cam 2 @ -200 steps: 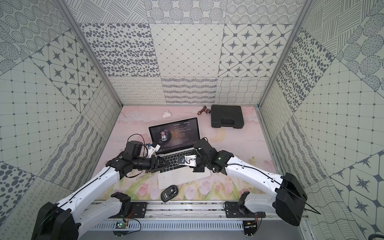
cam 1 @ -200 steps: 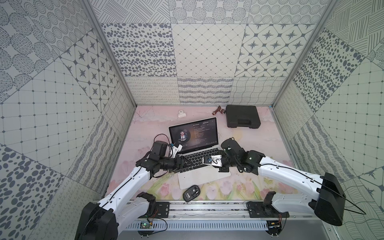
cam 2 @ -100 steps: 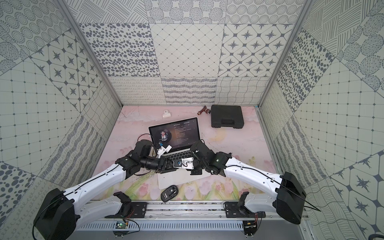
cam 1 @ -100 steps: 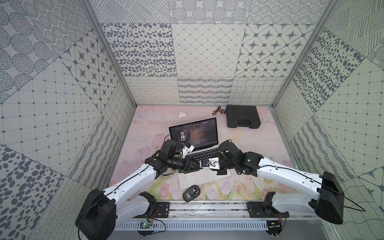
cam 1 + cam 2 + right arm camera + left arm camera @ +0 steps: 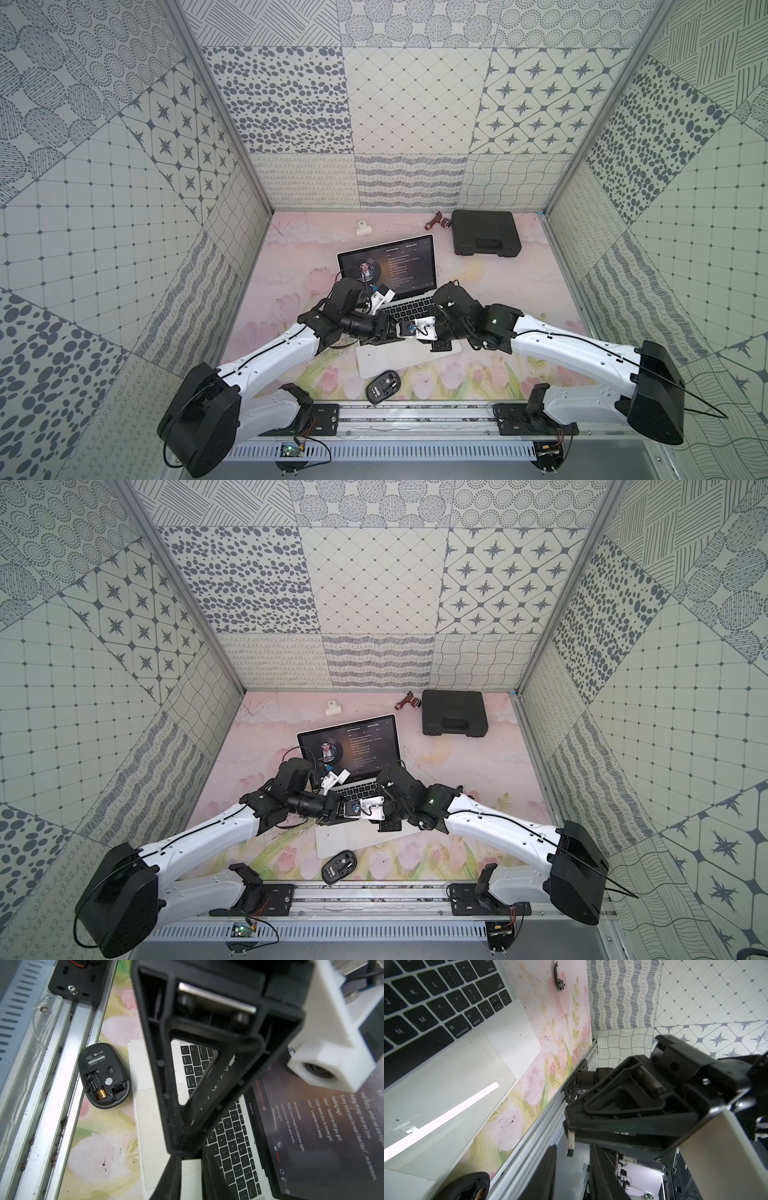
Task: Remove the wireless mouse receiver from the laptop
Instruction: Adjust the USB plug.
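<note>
One second on: left jaws nearer, narrower but apart; wireless mouse receiver (image 5: 570,1142) in right jaws' pinch above laptop (image 5: 399,266).

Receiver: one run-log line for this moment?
receiver: out of laptop, airborne | right tool: shut on receiver | left tool: jaws apart around its bare end

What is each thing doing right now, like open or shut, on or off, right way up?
laptop: open, screen lit.
wireless mouse receiver: unplugged, metal plug bare.
right gripper: shut on the wireless mouse receiver.
left gripper: open, fingers either side of the plug.
mouse: upside down, battery cover off, battery showing.
black case: closed, lying flat.
</note>
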`<control>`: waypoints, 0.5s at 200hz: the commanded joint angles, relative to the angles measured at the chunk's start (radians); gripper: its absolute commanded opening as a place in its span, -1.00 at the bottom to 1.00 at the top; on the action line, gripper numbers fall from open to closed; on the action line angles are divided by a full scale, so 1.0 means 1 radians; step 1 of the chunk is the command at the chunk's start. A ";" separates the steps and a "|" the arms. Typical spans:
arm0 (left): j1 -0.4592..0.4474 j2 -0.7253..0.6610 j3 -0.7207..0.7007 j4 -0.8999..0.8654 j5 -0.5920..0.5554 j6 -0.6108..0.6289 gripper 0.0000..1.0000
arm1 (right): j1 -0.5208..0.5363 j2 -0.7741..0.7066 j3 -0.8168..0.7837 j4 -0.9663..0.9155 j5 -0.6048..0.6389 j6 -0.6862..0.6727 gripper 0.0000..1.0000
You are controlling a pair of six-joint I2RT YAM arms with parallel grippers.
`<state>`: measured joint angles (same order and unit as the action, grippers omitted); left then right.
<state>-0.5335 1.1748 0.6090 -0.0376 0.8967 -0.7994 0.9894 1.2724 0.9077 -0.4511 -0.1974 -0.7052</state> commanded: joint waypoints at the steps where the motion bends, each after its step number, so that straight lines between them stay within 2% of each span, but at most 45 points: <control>1: -0.001 0.012 0.018 0.063 0.001 0.002 -0.48 | 0.009 0.012 0.033 0.027 -0.008 0.018 -0.58; 72: -0.001 0.015 0.017 0.063 0.012 0.000 -0.89 | 0.017 0.025 0.037 0.032 -0.002 0.026 -0.57; 100: 0.000 0.014 0.017 0.063 0.018 0.003 -1.00 | 0.018 0.025 0.037 0.038 0.008 0.034 -0.35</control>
<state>-0.5339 1.1885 0.6140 -0.0128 0.8867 -0.8104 0.9989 1.2854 0.9184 -0.4503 -0.1925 -0.6865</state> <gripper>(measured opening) 0.067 0.289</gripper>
